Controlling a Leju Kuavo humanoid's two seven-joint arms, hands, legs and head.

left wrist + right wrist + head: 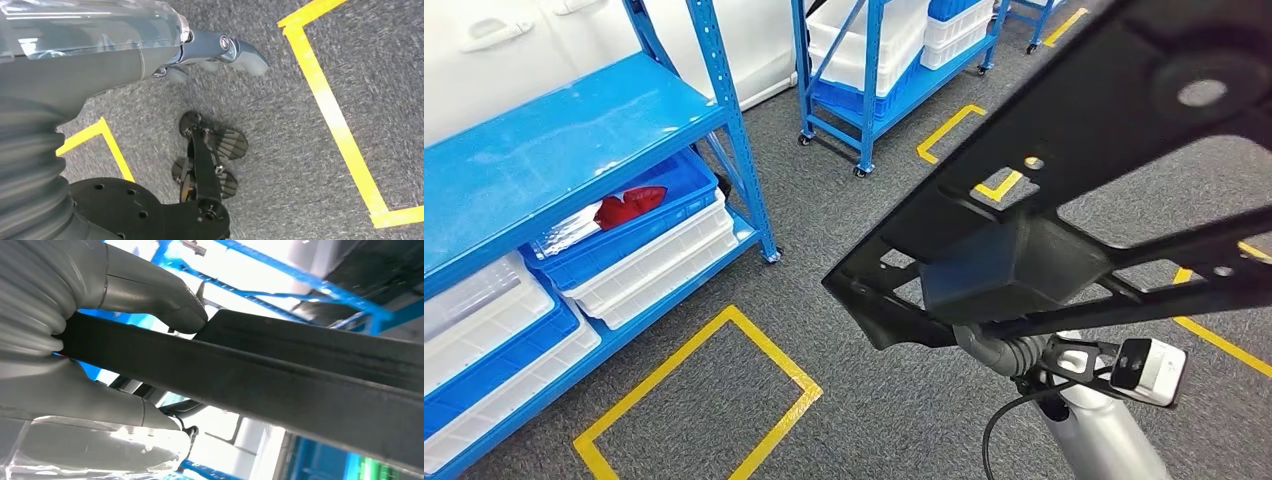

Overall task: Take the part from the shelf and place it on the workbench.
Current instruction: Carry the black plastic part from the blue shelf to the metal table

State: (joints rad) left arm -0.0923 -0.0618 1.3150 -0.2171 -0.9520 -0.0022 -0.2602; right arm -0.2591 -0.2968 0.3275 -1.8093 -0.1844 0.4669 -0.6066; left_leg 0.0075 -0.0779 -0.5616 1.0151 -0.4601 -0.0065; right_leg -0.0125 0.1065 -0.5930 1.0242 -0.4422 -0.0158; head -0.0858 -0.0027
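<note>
A large black part, a flat frame with cut-outs and holes, is raised close in front of the head view and covers its right half. My right hand grips one bar of the part, with the thumb pressed on one face and the fingers on the other. In the head view the silver right forearm rises under the part, which hides the hand. My left hand hangs over the grey carpet and holds nothing, its fingers loosely apart.
A blue shelf stands at the left with white and blue bins; one blue bin holds a red item. A blue wheeled rack stands farther back. Yellow tape boxes mark the grey carpet.
</note>
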